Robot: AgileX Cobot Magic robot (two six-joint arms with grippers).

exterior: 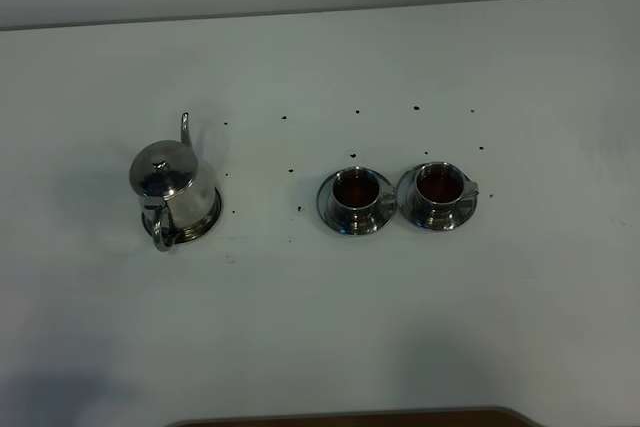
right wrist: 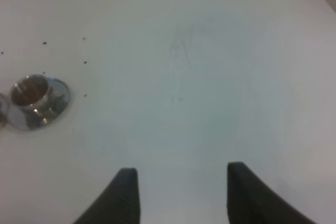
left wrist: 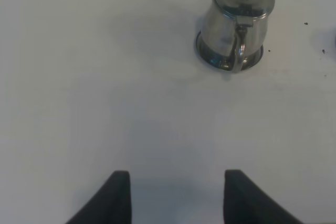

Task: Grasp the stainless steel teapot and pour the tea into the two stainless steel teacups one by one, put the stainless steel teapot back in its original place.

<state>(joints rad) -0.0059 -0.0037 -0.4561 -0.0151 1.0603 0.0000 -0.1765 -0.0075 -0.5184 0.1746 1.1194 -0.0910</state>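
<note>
From the exterior high camera, a white table [exterior: 320, 327] carries the stainless steel teapot [exterior: 165, 179] on the left, upright on its round steel saucer [exterior: 205, 215], lid with knob in place, thin spout pointing toward the far edge and loop handle toward the near edge; to the right of centre stand the two stainless steel teacups, the left teacup [exterior: 354, 191] and the right teacup [exterior: 437, 186], each on its own saucer, the two saucers just beside one another; both cups hold dark reddish-brown tea [exterior: 353, 187]; small dark specks [exterior: 284, 118] are scattered over the table between and behind the pot and the cups; no arm shows here, and no brand, label or writing can be read on any piece.

In the left wrist camera, the left gripper [left wrist: 176, 195] hangs over bare table with its two dark fingers [left wrist: 113, 198] spread wide apart and nothing between them; the teapot [left wrist: 239, 17] sits well away from it on its saucer [left wrist: 207, 53], handle turned toward the camera; its steel shows only reflections, no markings.

In the right wrist camera, the right gripper [right wrist: 181, 195] likewise has its dark fingers [right wrist: 118, 198] parted and empty above the white surface; one filled teacup [right wrist: 29, 92] on its saucer [right wrist: 60, 98] lies far off to one side, with a few specks [right wrist: 85, 62] near it; no lettering is legible.
</note>
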